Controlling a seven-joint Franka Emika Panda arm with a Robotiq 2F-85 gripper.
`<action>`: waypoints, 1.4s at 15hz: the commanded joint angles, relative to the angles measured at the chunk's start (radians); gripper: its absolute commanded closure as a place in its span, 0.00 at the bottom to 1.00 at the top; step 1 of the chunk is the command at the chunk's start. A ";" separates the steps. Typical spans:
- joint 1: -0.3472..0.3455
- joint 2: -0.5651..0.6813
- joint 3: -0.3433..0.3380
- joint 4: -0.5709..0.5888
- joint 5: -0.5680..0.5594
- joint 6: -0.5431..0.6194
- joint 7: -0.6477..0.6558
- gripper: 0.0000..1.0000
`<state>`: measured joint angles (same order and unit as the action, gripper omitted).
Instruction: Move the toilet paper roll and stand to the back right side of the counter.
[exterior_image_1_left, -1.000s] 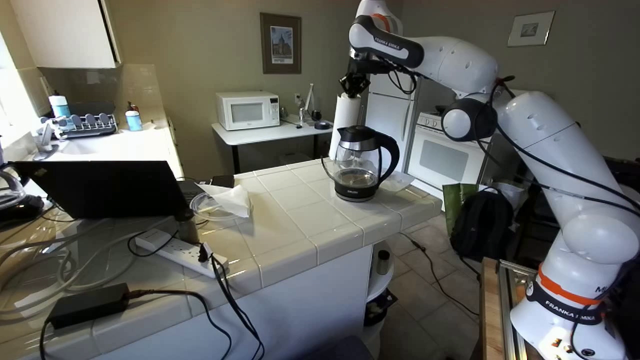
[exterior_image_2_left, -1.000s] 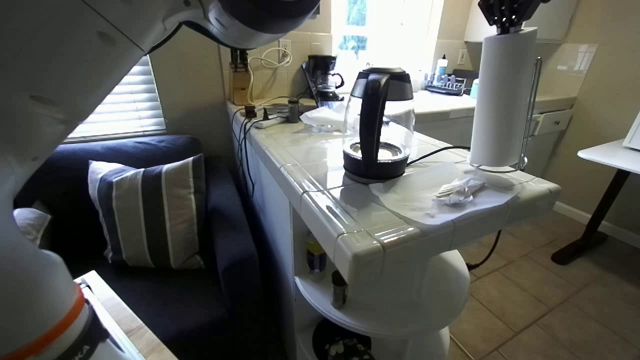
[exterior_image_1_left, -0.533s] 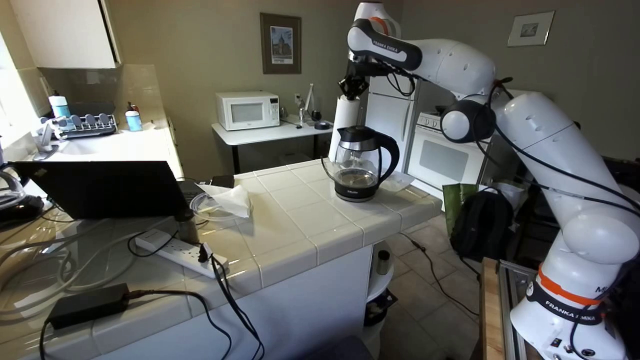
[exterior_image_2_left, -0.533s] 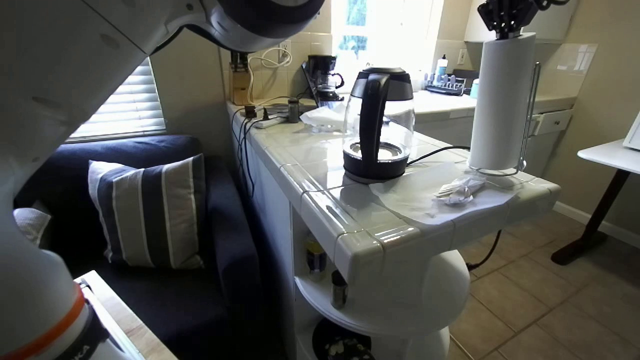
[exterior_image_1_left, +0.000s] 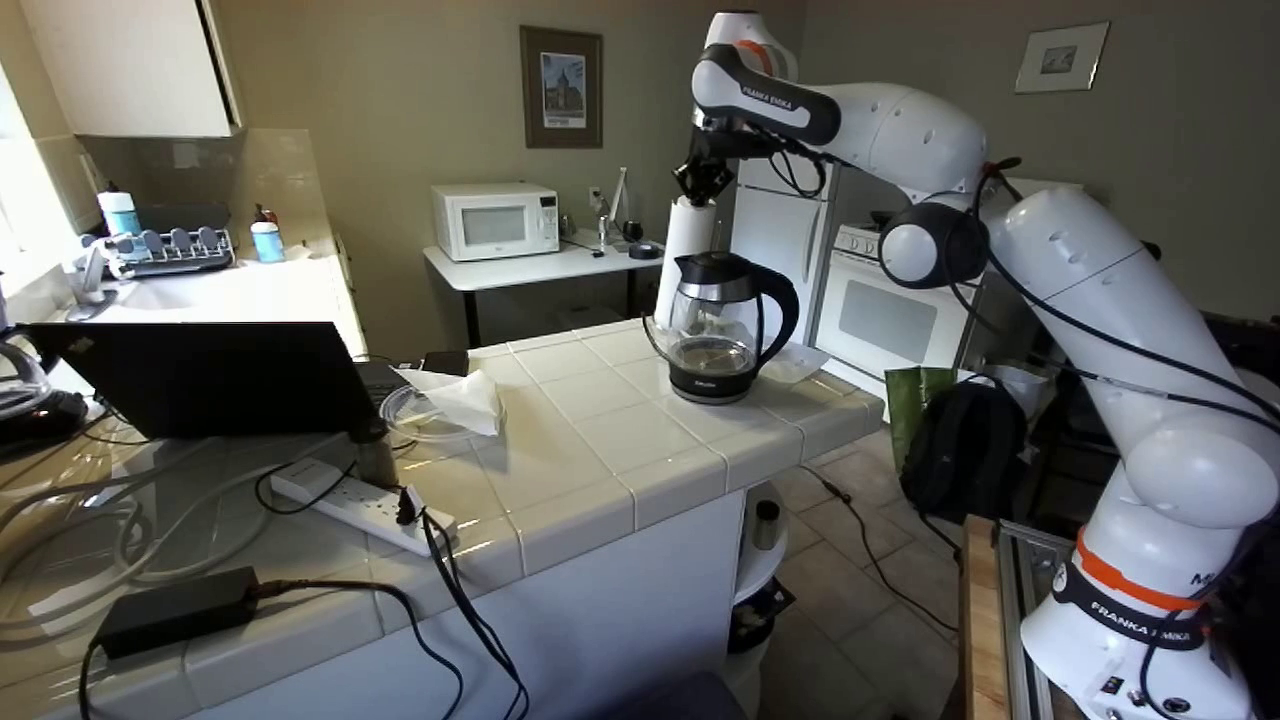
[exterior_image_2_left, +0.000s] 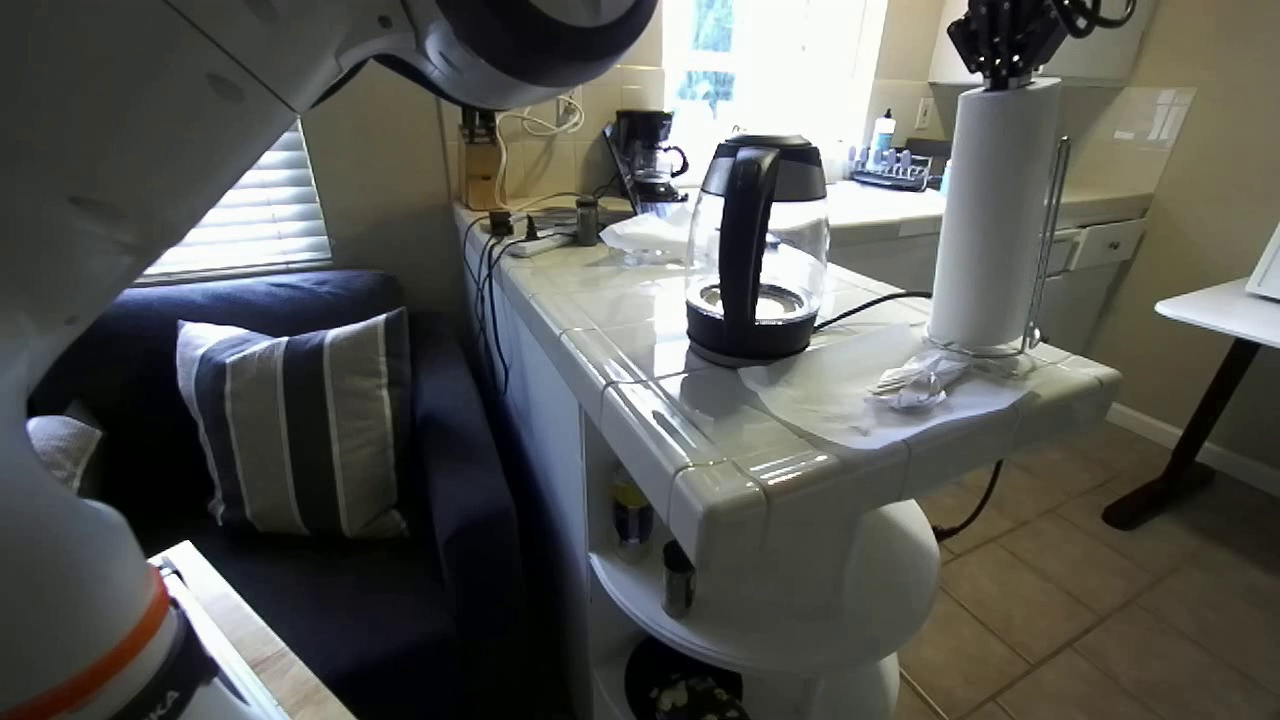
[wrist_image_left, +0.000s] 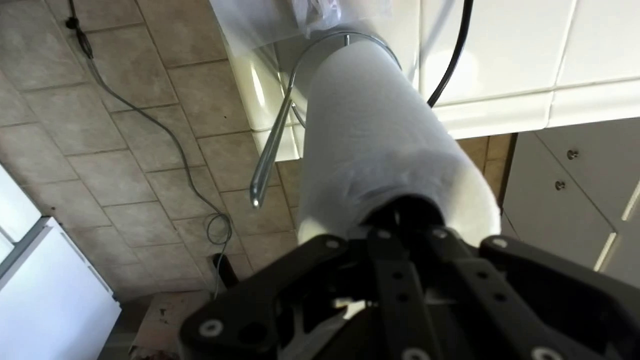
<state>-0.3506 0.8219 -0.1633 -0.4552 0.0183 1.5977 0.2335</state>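
The gripper (wrist_image_left: 410, 231) is pinching the stand (wrist_image_left: 273, 146) at its centre, black fingers sitting close together, tips reaching into the dark hole of the roll (exterior_image_2_left: 994, 215). That roll is pointing up into the gripper, its long axis running close to vertical, the top leaning slightly rightward in both exterior views. Down below, it's hovering or resting, hard to say which, at the corner of the counter (exterior_image_1_left: 580, 440), beyond the kettle (exterior_image_1_left: 718, 335) in an exterior view, the ring base (wrist_image_left: 347, 37) showing just beside a crumpled wad (exterior_image_2_left: 915, 385) on a thin white sheet (exterior_image_2_left: 830, 410).

The roll is showing soft, matte white paper, a plain cylinder, faintly wrinkled near the top. The stand is glinting, all shiny metal wire, one slim upright running alongside the roll, standing apart from it and ending in a rounded tip. The counter is gleaming in glazed off-white tiles, its edges rounding over. The kettle is pairing clear glass walls with a black base, a black lid and a big curved handle, a silvery band circling its top. A smooth black cord (wrist_image_left: 456, 55) is curving across the tiles.
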 joint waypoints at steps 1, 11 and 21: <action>-0.005 0.000 0.018 0.010 -0.009 -0.023 -0.036 0.98; -0.010 -0.043 0.046 -0.028 0.004 -0.212 -0.115 0.98; -0.017 -0.031 0.056 -0.007 0.011 -0.289 -0.123 0.98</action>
<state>-0.3614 0.7848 -0.1191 -0.4540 0.0223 1.3231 0.1138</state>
